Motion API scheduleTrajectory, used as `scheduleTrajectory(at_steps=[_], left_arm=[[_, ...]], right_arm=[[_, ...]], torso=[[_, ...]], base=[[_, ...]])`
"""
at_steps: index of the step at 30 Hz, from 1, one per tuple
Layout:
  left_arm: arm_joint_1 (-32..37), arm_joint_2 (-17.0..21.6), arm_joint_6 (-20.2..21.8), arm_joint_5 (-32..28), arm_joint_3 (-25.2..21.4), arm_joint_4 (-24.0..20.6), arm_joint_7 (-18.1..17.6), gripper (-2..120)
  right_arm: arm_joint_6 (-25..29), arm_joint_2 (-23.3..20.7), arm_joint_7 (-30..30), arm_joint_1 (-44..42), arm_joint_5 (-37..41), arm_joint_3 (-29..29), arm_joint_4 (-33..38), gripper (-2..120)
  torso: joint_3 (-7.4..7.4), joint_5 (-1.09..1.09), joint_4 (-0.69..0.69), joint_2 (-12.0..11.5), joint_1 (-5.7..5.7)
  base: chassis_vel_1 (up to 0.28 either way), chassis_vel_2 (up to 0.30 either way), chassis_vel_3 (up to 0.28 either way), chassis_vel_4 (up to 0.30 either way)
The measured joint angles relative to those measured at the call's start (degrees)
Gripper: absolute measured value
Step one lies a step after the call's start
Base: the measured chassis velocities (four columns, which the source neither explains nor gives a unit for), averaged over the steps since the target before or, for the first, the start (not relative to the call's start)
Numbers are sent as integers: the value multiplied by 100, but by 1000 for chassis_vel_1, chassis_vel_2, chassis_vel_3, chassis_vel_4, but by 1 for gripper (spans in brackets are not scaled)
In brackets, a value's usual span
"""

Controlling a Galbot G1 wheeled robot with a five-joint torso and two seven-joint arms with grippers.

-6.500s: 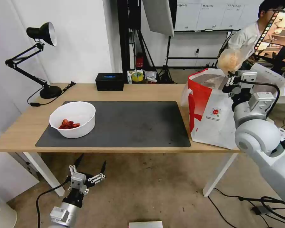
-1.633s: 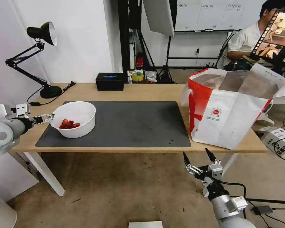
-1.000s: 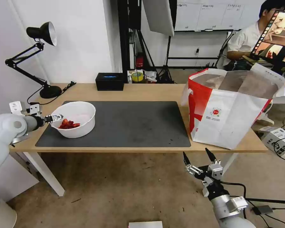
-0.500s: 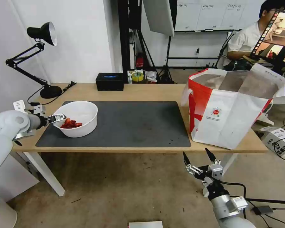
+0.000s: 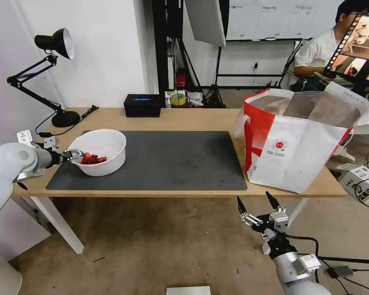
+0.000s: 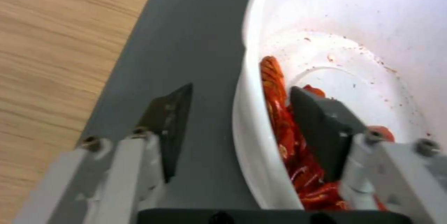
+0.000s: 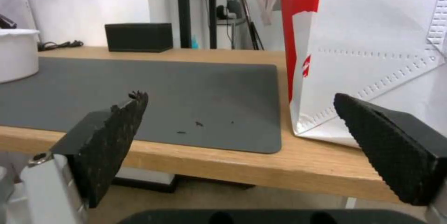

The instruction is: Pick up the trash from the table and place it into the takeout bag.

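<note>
White bowl (image 5: 97, 152) with red scraps (image 5: 92, 158) is seen at the left end of the dark grey mat (image 5: 172, 159) on the desk (image 5: 184, 119). Its left rim is straddled by the left hand (image 5: 74, 155), one finger (image 6: 321, 133) inside against the scraps, the other (image 6: 170, 119) outside, apart from the wall. The right hand (image 5: 257, 208) is held spread at the desk's front edge, near the takeout bag (image 5: 299, 139) standing at the right end.

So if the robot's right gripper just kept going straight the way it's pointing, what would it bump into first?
Probably the white bag. The right gripper is held open in front of the table, pointing about level over the edge between the mat and the white bag. Depth is hard to judge.
</note>
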Motion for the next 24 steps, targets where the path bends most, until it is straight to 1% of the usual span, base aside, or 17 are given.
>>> scheduleTrajectory(at_steps=[2,3,6,7,9,10,11,13,16,18,23,24], left_arm=[[1,-7,-2,-21,2,-31,-6,43],[1,-7,-2,-21,2,-31,-6,43],[41,-23,-6,-48,-8,-81,-28,28],[41,-23,-6,-48,-8,-81,-28,28],[81,-30,-7,-84,-42,-120,-32,19],[81,-30,-7,-84,-42,-120,-32,19],[90,-33,-7,-95,-55,-132,-32,15],[130,-48,-7,-125,-108,-191,-34,4],[149,-73,-7,-153,-146,-258,-109,0],[151,-95,-8,-217,-185,-332,-189,0],[145,-101,-8,-283,-250,-493,-232,0],[139,-105,-8,-314,-298,-590,-233,0]], right_arm=[[0,0,0,0,0,0,0,100],[0,0,0,0,0,0,0,100],[0,0,0,0,0,0,0,100],[0,0,0,0,0,0,0,100],[0,0,0,0,0,0,0,100],[0,0,0,0,0,0,0,100],[0,0,0,0,0,0,0,100],[0,0,0,0,0,0,0,100],[0,0,0,0,0,0,0,100],[0,0,0,0,0,0,0,100],[0,1,0,0,0,0,0,100],[0,1,0,0,0,0,0,100]], torso=[[0,0,0,0,0],[0,0,0,0,0],[0,1,0,0,0],[0,1,0,0,0],[0,1,0,0,0],[0,1,0,0,0],[0,1,0,0,0],[0,1,0,0,0],[0,1,0,0,0],[0,1,0,0,0],[0,1,0,0,0],[0,1,0,0,0]], base=[[0,0,0,0],[0,0,0,0],[0,0,0,0],[0,0,0,0],[0,0,0,0],[0,0,0,0],[0,0,0,0],[0,0,0,0],[0,0,0,0],[0,0,0,0],[0,0,0,0],[0,0,0,0]])
